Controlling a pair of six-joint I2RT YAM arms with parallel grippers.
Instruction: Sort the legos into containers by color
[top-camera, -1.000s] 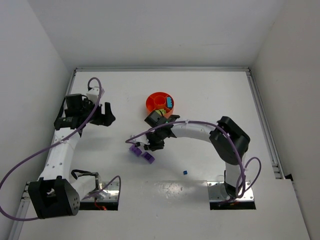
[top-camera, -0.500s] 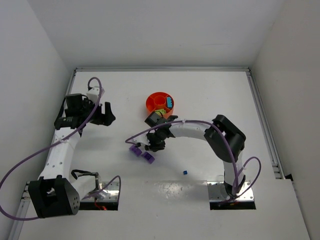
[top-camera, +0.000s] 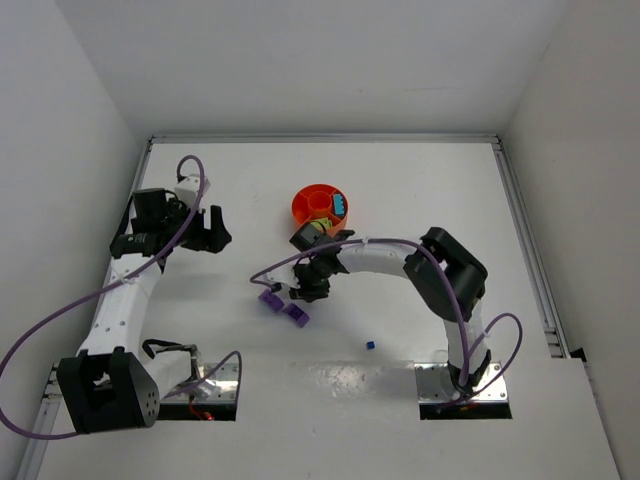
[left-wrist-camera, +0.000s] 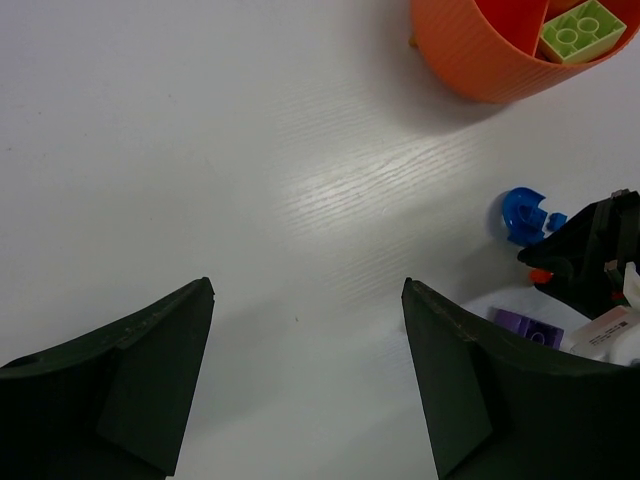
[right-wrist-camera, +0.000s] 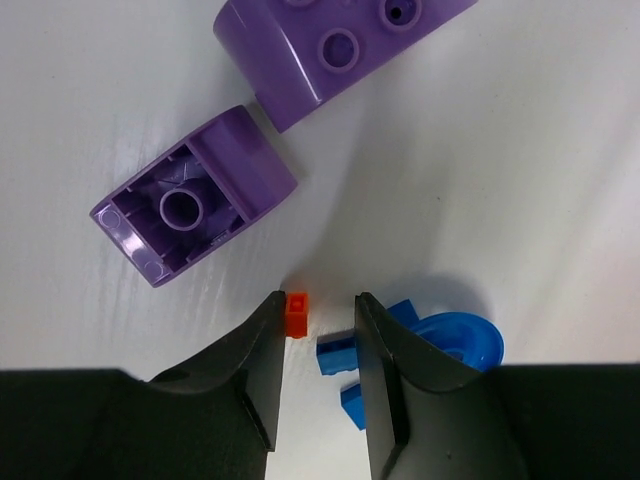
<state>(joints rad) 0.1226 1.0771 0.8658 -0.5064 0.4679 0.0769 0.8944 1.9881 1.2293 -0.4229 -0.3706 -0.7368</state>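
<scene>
Right claw (right-wrist-camera: 320, 312): it's down low over the counter (right-wrist-camera: 540, 180), fingers just a narrow gap apart and not clamped on anything I can make out.
In the gap: the tiny orange brick (right-wrist-camera: 297, 313) sits right against one finger, and a small blue bit (right-wrist-camera: 335, 355) lies just beside it, further back toward the wrist.
Neighbours: a blue rounded piece (right-wrist-camera: 455, 345) is partly tucked behind the other finger. An upturned purple brick (right-wrist-camera: 190, 205) is near the orange one, and a second purple brick (right-wrist-camera: 330, 45) lies just past that.
How I'd play it: nudge sideways so the orange brick is centred and the blue bit stays out of the pinch. If you catch both, my guess is the orange one squirts out. Close slowly, then lift straight up.
Drop-off: the orange bowl (top-camera: 300, 212) is close by, just beyond the claw in the top view. A lime brick (left-wrist-camera: 580, 25) already sits in one wedge, so pick a different one. I can't tell which wedges are free.
Left claw (left-wrist-camera: 308, 300): wide open, empty, hovering well off to the side. Leave it parked.
Later: a lone blue brick (top-camera: 369, 345) lies well apart from the rest.
</scene>
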